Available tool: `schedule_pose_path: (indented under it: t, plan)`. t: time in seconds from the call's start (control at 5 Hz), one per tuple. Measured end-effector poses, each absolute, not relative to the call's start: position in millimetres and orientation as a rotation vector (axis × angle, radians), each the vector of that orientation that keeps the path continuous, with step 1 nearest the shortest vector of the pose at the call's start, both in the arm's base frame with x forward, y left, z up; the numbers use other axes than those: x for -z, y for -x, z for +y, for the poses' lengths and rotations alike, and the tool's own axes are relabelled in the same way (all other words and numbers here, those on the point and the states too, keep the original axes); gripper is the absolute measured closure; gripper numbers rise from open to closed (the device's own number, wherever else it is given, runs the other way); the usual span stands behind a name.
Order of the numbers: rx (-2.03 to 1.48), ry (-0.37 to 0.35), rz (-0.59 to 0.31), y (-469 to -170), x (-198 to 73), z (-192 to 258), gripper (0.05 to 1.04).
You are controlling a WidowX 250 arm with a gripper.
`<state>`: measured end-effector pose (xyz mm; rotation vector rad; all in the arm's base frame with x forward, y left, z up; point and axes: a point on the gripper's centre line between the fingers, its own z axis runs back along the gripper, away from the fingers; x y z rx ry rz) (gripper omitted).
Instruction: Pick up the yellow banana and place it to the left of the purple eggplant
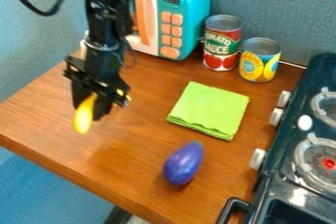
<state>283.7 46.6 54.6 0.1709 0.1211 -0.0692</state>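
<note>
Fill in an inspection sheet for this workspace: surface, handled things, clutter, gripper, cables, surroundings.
Surface: brown wooden tabletop; spills: nothing seen.
Handled things: yellow banana-shaped toy, held pointing downward over the tabletop's left part.
Clutter: purple toy eggplant near the front; folded green cloth behind it; tomato can and yellow-labelled can upright at the back.
Gripper: black gripper, closed on the banana-shaped toy.
Cables: black cable looping beside the arm, upper left.
Surroundings: teal-and-white toy microwave behind; dark toy stove at right; blue-grey wall.
</note>
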Motion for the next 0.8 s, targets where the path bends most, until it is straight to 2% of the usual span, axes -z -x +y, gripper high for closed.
schedule_pose_path:
  t: [0.4,0.8]
  plan:
    - [0.251,-0.087,0.158,-273.2,-35.2,6.7,0.568]
    - [0.273,-0.092,0.202,-274.5,-18.4,-9.9,0.568]
